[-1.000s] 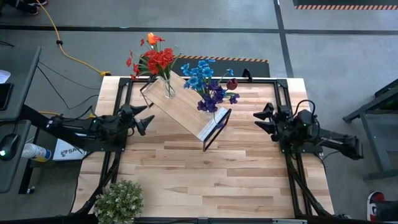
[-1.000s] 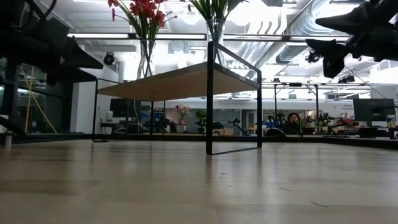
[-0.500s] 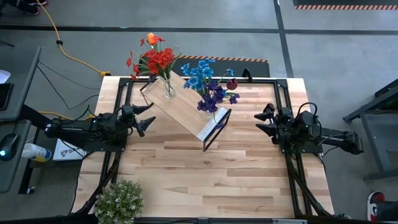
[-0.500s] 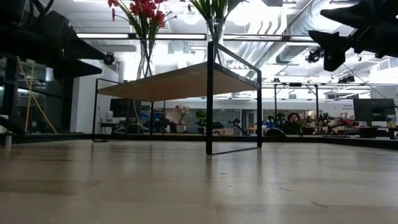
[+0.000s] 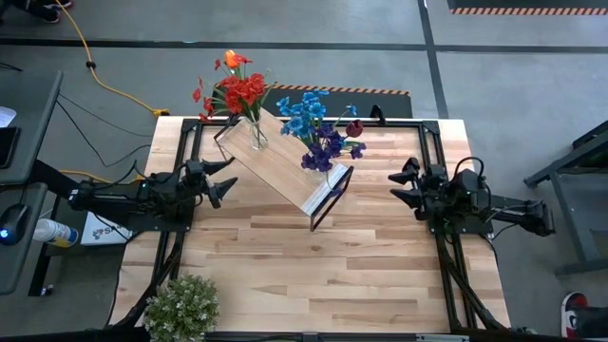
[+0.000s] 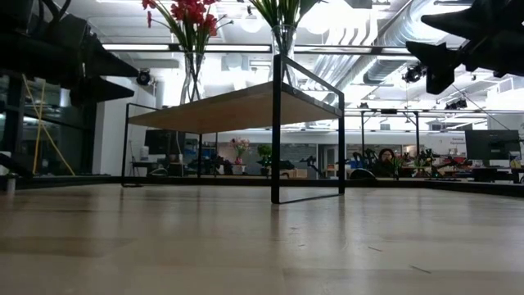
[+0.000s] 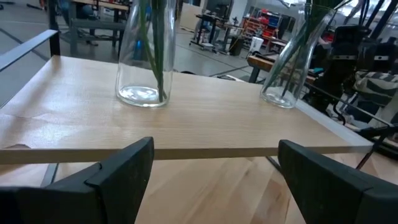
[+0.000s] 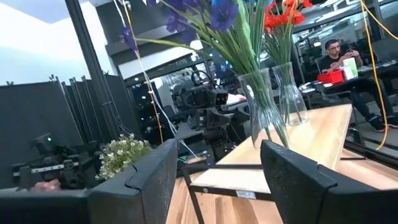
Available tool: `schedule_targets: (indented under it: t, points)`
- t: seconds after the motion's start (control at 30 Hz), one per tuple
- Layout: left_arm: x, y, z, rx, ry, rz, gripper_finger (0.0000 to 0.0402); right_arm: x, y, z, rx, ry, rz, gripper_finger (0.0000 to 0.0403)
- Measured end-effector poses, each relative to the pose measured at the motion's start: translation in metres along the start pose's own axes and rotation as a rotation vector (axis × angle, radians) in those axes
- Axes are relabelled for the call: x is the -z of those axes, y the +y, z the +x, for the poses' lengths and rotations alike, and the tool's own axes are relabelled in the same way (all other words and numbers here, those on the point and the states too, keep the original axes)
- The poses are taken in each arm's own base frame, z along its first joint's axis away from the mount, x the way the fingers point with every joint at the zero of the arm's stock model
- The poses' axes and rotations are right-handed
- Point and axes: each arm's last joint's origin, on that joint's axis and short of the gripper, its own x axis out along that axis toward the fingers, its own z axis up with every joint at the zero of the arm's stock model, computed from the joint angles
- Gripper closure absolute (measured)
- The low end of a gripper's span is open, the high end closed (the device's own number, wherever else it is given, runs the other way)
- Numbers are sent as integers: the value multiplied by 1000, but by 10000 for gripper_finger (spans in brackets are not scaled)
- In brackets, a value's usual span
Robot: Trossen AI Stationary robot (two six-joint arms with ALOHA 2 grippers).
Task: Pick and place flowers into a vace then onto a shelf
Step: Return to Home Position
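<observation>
1. Shelf (image 5: pixel 280 169) stands on the table (image 5: pixel 313 275), far-middle area. It is set diagonally, with one end far-left and the other end nearer and to the right.
2. Two clear glass vases stand upright on the shelf board, well apart from each other.
3. Far-left vase (image 5: pixel 257 133) holds the red and orange flowers (image 5: pixel 237 90). The blooms lean out past the far table edge.
4. Near-right vase (image 5: pixel 318 175) holds the blue and purple flowers (image 5: pixel 318 133), plus one dark maroon bloom (image 5: pixel 354 127).
5. In the left wrist view both vase bases sit flat on the wood with green stalks inside, neither at the board's edge.
6. Left gripper (image 5: pixel 231 173) is on the left side of the table, just beside the shelf's left end and apart from it. It is raised off the tabletop and points toward the shelf. Jaws spread wide, nothing between them.
7. Right gripper (image 5: pixel 390 186) is on the right side of the table, near the shelf's right end but not touching. It is also raised. Jaws released, nothing held.
8. Bushy pale-green leafy clump (image 5: pixel 182 309) sits at the near-left table corner, well apart from everything else.
9. In the right wrist view a person (image 8: pixel 336 53) sits at a desk in the room far behind the table.
</observation>
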Motion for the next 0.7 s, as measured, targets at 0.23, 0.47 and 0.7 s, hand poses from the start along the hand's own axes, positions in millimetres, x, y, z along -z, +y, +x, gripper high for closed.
schedule_targets:
  t: [0.23,0.47,0.7]
  points:
    - [0,3,0,-91,-18,71,25,2,-4,0,104,7,-90,187]
    - [1,10,-2,-316,-48,116,25,9,-11,-2,270,54,-179,181]
    - [3,6,0,-159,-5,83,25,8,-11,-2,277,48,-194,184]
